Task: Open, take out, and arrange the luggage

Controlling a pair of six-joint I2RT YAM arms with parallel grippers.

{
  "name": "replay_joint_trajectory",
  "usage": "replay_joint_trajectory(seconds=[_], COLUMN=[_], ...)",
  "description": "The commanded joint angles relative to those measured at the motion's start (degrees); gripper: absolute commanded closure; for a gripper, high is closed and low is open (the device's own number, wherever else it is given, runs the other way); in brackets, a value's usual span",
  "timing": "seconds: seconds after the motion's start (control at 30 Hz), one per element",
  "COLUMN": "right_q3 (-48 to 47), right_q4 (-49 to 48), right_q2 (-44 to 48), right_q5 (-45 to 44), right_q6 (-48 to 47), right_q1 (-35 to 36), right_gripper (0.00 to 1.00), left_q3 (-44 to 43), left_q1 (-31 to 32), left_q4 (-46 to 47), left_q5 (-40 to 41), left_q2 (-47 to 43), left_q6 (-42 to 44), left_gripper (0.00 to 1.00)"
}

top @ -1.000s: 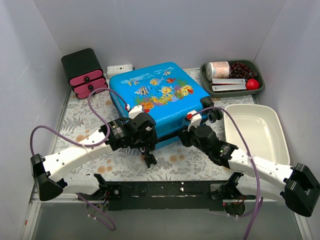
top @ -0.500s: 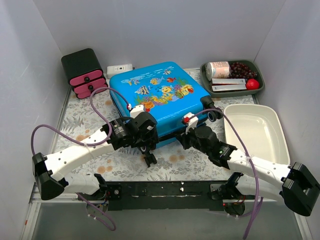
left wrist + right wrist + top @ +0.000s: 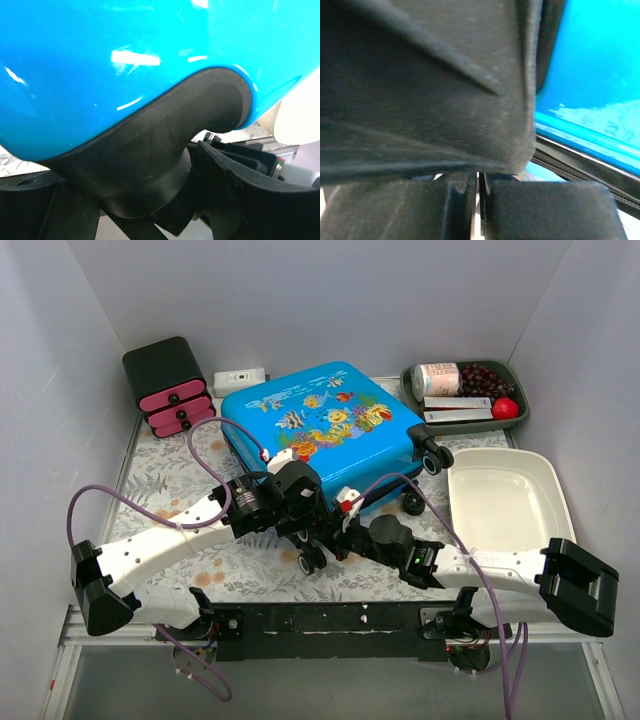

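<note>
The luggage (image 3: 320, 435), a bright-blue fish-print suitcase, lies shut in the middle of the table, its right-hand wheels (image 3: 432, 460) off to the side. My left gripper (image 3: 310, 538) is at its near-left corner. In the left wrist view the blue shell (image 3: 100, 65) fills the top and a black wheel (image 3: 145, 185) sits between my fingers (image 3: 250, 190). My right gripper (image 3: 340, 530) is beside it at the near edge. In the right wrist view its pads (image 3: 530, 210) stand a hairline apart, with the zipper trim (image 3: 590, 167) to the right. Nothing shows between them.
A black box with pink drawers (image 3: 168, 385) and a white device (image 3: 238, 377) stand at the back left. A green tray (image 3: 410, 390) of small items is at the back right. A white basin (image 3: 505, 505) lies right of the luggage.
The luggage has turned, its right end swinging back and its wheels outward. My right gripper has slid left along the near edge to beside my left gripper.
</note>
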State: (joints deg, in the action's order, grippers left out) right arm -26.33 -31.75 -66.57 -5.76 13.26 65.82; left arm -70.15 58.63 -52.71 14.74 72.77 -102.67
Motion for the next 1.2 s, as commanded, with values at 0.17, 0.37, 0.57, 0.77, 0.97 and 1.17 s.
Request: replay_joint_trajectory(seconds=[0.17, 0.37, 0.57, 0.77, 0.97, 1.17], right_q3=[3.2, 4.7, 3.0, -0.4, -6.6, -13.0], right_q4=[-32.8, -49.5, -56.0, -57.1, -59.2, -55.6], right_q2=[-4.9, -11.0, -16.8, -21.1, -29.5, -35.6], right_q5=[-18.2, -26.0, -30.6, -33.5, -32.6, -33.2], right_q6=[-5.6, -13.2, -26.0, -33.2, -42.0, -48.4], right_q1=[11.7, 17.4, 24.1, 25.6, 27.2, 28.7], right_gripper=[0.99, 0.99, 0.99, 0.99, 0.99, 0.99], left_q3=[-6.8, -5.3, -5.9, -6.0, -10.6, -14.1], left_q1=[0.2, 0.2, 0.8, 3.1, 5.9, 8.4], left_q4=[22.4, 21.9, 21.9, 21.4, 19.1, 17.1], left_q5=[-2.4, -1.0, -0.4, 2.1, 5.4, 7.6], left_q2=[-2.5, -2.1, -1.1, -0.4, 3.7, 6.1], left_q6=[-8.9, -14.0, -15.9, -19.3, -20.9, -21.7], left_gripper=[1.00, 1.00, 1.00, 1.00, 1.00, 1.00])
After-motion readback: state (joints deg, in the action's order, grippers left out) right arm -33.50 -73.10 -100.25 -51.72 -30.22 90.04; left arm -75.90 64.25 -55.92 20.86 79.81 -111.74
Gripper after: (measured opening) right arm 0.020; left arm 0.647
